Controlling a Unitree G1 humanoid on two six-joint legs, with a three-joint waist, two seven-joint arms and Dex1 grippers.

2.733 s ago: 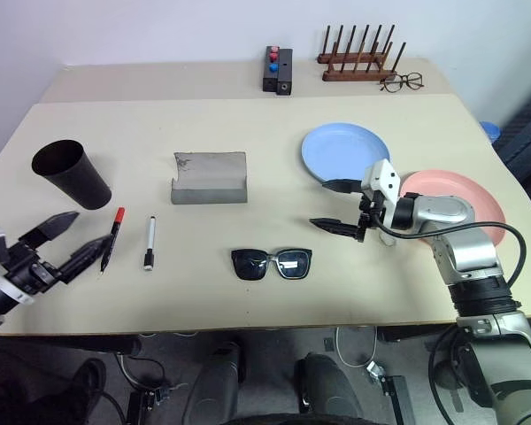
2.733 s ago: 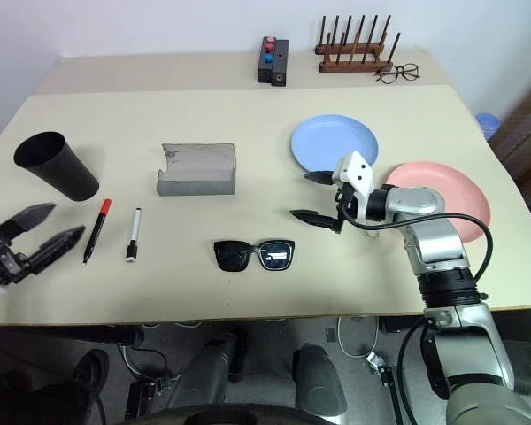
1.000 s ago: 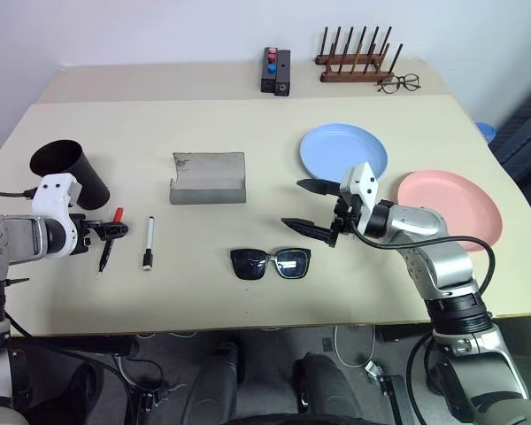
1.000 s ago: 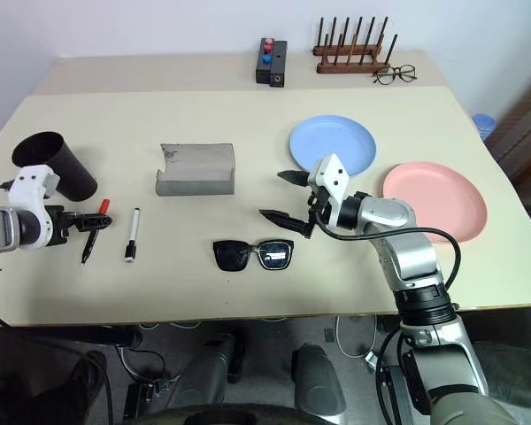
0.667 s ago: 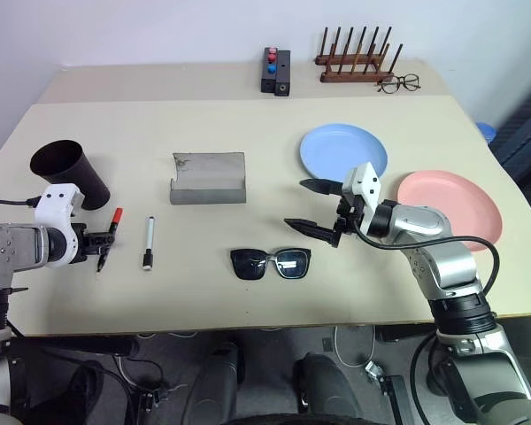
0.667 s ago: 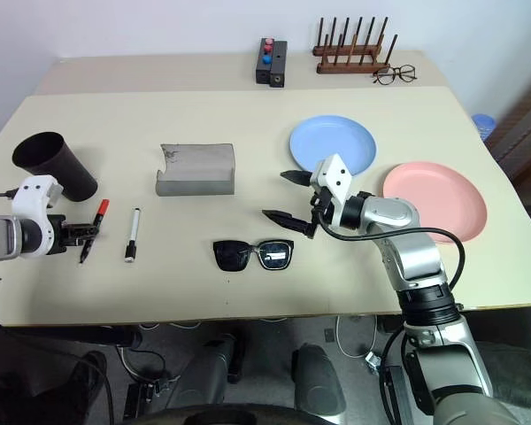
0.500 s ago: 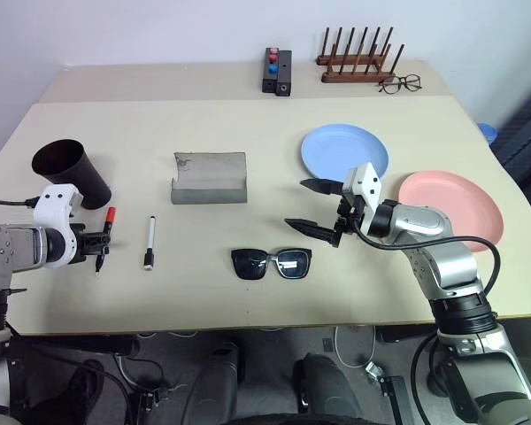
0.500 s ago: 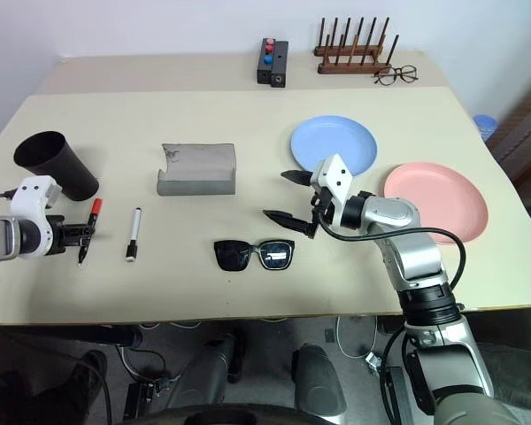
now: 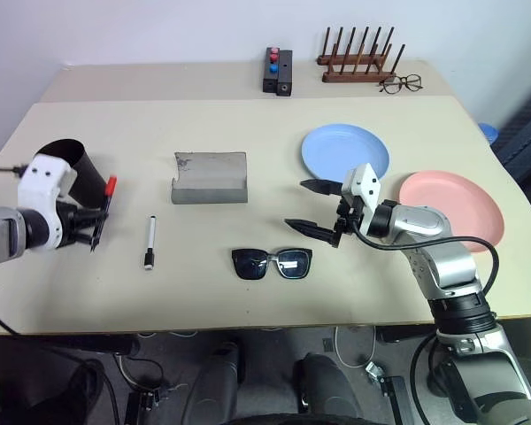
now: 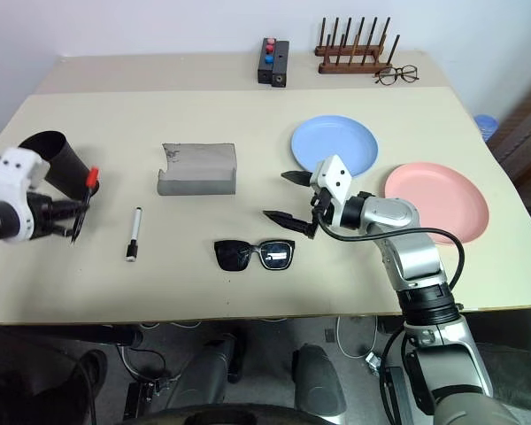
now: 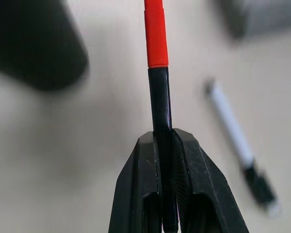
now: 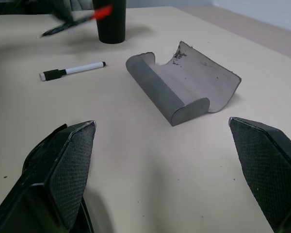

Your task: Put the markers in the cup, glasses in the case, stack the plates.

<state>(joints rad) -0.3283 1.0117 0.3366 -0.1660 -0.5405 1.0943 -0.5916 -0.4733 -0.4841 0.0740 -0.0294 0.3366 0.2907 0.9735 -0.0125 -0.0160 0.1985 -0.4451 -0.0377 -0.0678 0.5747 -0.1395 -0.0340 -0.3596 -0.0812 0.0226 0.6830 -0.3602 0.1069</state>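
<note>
While the head views look down over the table (image 9: 248, 292), the left tool (image 9: 96, 223) is pinching the red-capped marker (image 9: 103, 204) and holds it off the surface, cap uppermost, just in front of the black cup (image 9: 78, 165). So the step in hand is, by my judgement, the first marker's trip to the cup. The black-capped marker (image 9: 149, 242) lies flat on the table a little to the right of the left tool, untouched. Further along, the grey case (image 9: 211, 178) lies open with the sunglasses (image 9: 272, 262) on the table in front of it, well apart from it. The blue plate (image 9: 345, 153) and the pink plate (image 9: 450, 204) sit side by side, not stacked. The right tool (image 9: 312, 205) hovers above the table between the sunglasses and the blue plate, its fingers spread wide and holding nothing.

Seen from the left wrist, the two black fingers (image 11: 148, 194) are pressed onto the dark barrel of the red-capped marker, the red cap pointing away, the cup a dark blur beside it and the black-capped marker on the table beyond.

From the right wrist, the spread fingers (image 12: 68, 170) frame the open case, with the black-capped marker, the cup and the held marker further off.

Next, I judge, the left tool must carry the marker over the cup's mouth, tip it so it goes in lengthwise, and release without knocking the cup.
</note>
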